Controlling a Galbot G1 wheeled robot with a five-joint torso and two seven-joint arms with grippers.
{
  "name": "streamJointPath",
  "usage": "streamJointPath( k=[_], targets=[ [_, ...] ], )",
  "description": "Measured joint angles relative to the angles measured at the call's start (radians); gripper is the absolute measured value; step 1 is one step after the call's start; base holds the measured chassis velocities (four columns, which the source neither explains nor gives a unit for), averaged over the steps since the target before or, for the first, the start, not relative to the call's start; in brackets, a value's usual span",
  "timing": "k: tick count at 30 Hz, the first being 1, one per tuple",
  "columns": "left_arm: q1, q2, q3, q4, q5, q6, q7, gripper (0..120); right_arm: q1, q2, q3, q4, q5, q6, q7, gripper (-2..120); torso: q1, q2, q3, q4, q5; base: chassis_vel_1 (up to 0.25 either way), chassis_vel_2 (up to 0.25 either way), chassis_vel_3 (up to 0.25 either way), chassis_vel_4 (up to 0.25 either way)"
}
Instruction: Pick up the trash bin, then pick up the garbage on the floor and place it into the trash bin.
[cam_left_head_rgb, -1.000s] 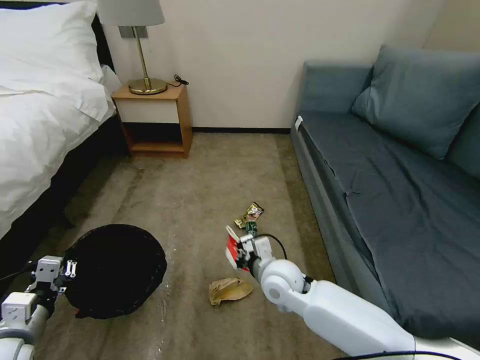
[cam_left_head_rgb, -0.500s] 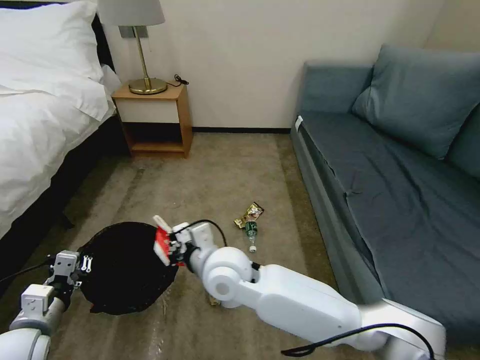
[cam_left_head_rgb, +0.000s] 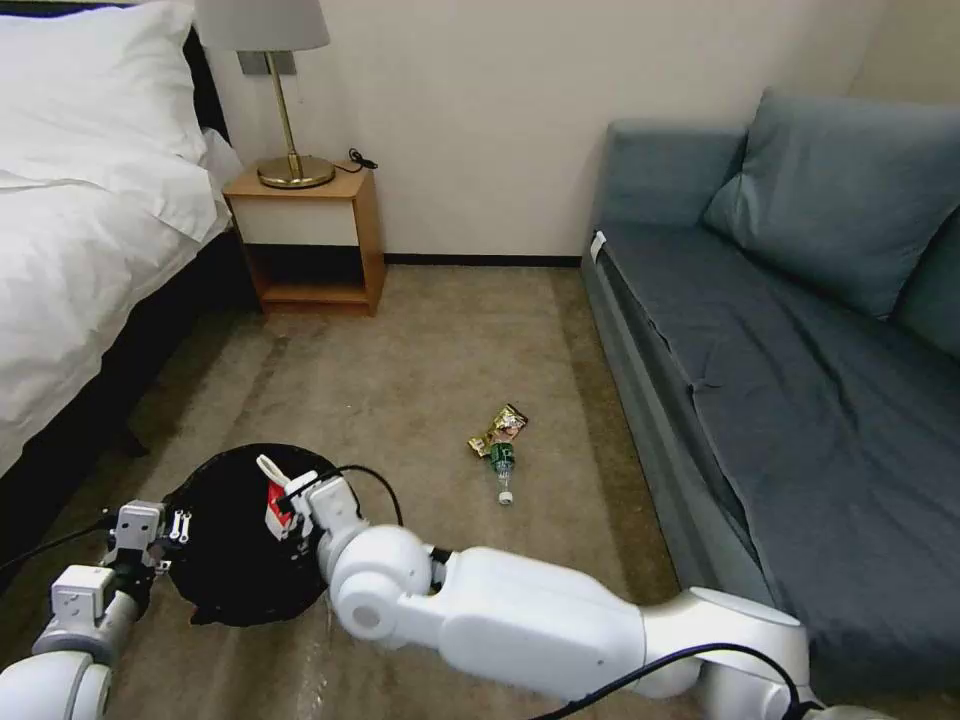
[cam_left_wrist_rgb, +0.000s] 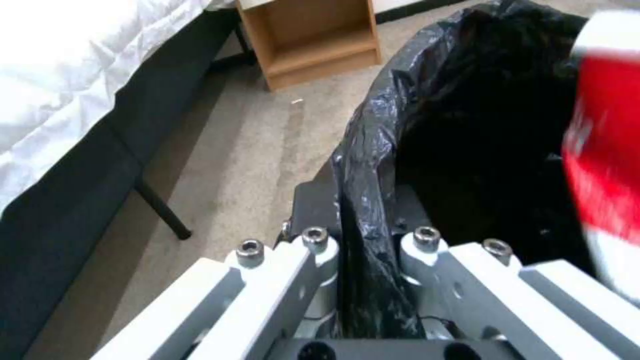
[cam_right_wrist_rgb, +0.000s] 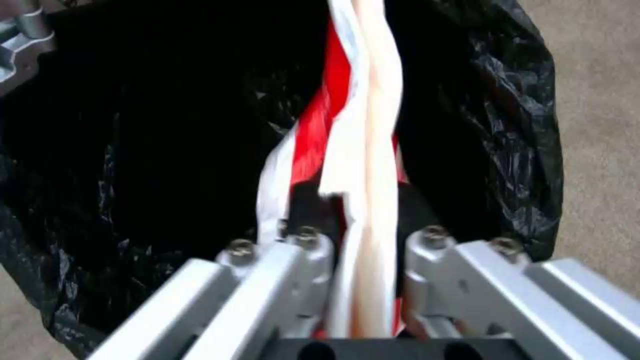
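The trash bin (cam_left_head_rgb: 225, 575), lined with a crinkled black bag, hangs at the lower left with my left gripper (cam_left_head_rgb: 150, 530) shut on its rim. The left wrist view shows those jaws pinching the black bag rim (cam_left_wrist_rgb: 363, 200). My right gripper (cam_left_head_rgb: 285, 500) is over the bin's mouth, starting to open around a red-and-white flattened carton (cam_left_head_rgb: 272, 487). The carton (cam_right_wrist_rgb: 363, 125) stands edge-on between the jaws above the dark bag (cam_right_wrist_rgb: 133, 150), and the carton (cam_left_wrist_rgb: 603, 150) also appears in the left wrist view. More garbage lies on the carpet: a small green-labelled bottle (cam_left_head_rgb: 502, 468) and a gold wrapper (cam_left_head_rgb: 502, 426).
A bed (cam_left_head_rgb: 80, 250) runs along the left, with a wooden nightstand (cam_left_head_rgb: 310, 240) and a lamp (cam_left_head_rgb: 290, 120) against the back wall. A blue sofa (cam_left_head_rgb: 800, 350) lines the right side. Open carpet (cam_left_head_rgb: 400, 360) lies between them.
My right arm has swung left, carrying the carton from beside the bottle to above the bin's mouth. The left gripper and the bin have shifted slightly.
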Motion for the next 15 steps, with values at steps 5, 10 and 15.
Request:
streamJointPath(
  k=[5, 10, 15],
  targets=[
    [-0.002, 0.006, -0.004, -0.001, -0.011, 0.003, 0.0, 6, -0.009, -0.004, 0.001, -0.01, -0.002, 0.003, -0.018, 36, 0.0, 0.0, 0.0, 0.0, 0.0001, 0.0, 0.0, 0.0, 0.0],
    [-0.002, 0.008, -0.008, -0.001, -0.015, 0.004, 0.0, 6, -0.025, -0.023, 0.001, 0.007, -0.005, 0.004, -0.037, 51, 0.0, 0.0, 0.0, -0.0001, 0.0001, 0.0, 0.0, 0.0, 0.0],
    [0.006, 0.021, -0.025, 0.002, -0.025, 0.002, 0.0, 6, -0.028, -0.086, 0.042, 0.071, 0.011, -0.01, -0.036, 73, 0.0, 0.0, 0.0, 0.0002, 0.0003, 0.0, 0.0, 0.0, 0.0]
  ],
)
